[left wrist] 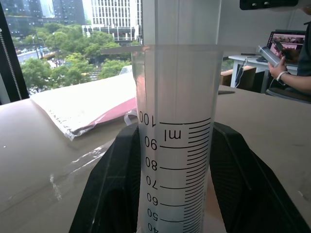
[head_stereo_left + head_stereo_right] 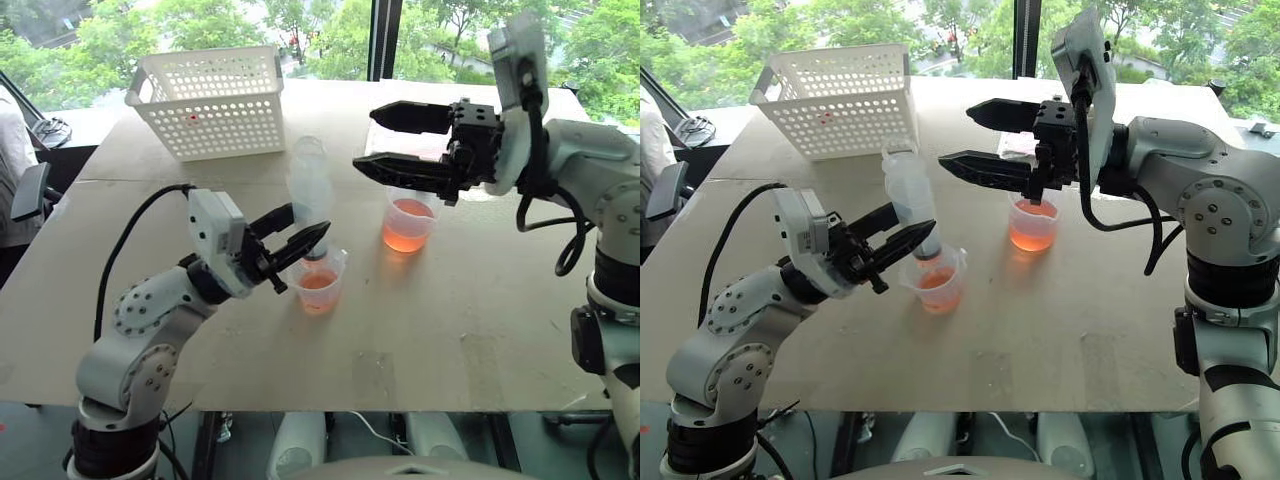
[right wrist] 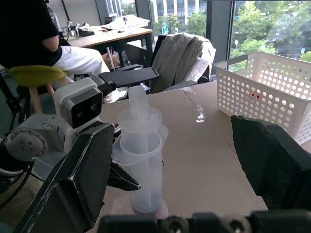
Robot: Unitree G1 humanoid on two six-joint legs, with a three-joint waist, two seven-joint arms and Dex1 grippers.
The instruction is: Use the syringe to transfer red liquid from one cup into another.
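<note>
From the head views, the left hand is clamping the syringe, a large clear tube standing upright with its tip in the spouted cup of orange-red liquid. The right hand is hanging spread wide beside the syringe's top, above the taller beaker. A white basket is sitting on the surface behind the syringe.

In the left wrist view, black fingers are pressing both sides of the syringe's printed scale.

In the right wrist view, the syringe's ring top is showing between the spread fingers.
</note>
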